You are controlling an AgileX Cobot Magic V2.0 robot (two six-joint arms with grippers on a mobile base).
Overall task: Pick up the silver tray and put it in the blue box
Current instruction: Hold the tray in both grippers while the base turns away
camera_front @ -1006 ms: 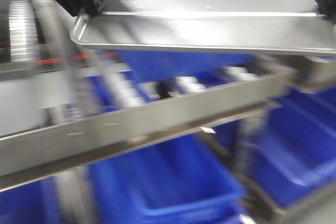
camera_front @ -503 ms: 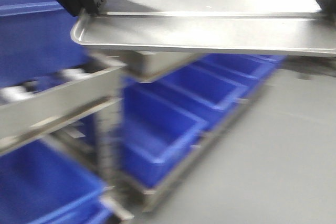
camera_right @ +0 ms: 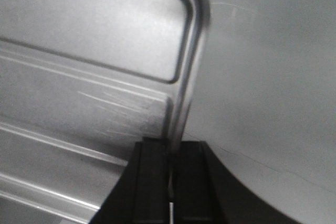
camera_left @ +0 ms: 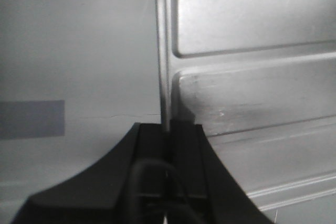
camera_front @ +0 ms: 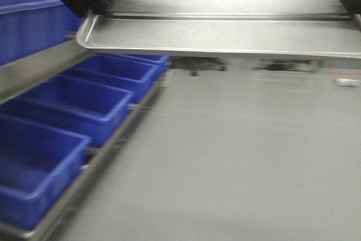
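Where the left wrist view looks down its own fingers, we note the left gripper (camera_left: pixel 168 132) clamped on the raised rim of the silver tray (camera_left: pixel 252 72). One black finger (camera_left: pixel 149 145) sits outside the rim and the other inside on the base, with the rim edge running up between them. The right gripper (camera_right: pixel 170 150) is clamped the same way on the opposite rim, just below a rounded corner, with a finger on each side of the lip. Long straight ridges cross the tray's base in both wrist views. Beneath it lies bare grey floor (camera_left: pixel 79 51) with a darker rectangular patch (camera_left: pixel 31 119).

From the front view, the tray hangs roughly level across the top of the frame, held at its two short ends and resting on nothing. Below and to its left, a row of open blue boxes (camera_front: pixel 84 103) sits on the low shelf of a metal rack (camera_front: pixel 34 71). Another blue box (camera_front: pixel 28 26) stands on the shelf above. The tray is higher than the lower row and in no box. Along the floor's far edge are blurred dark shapes (camera_front: pixel 197 65); one looks like the wheeled base of an office chair.
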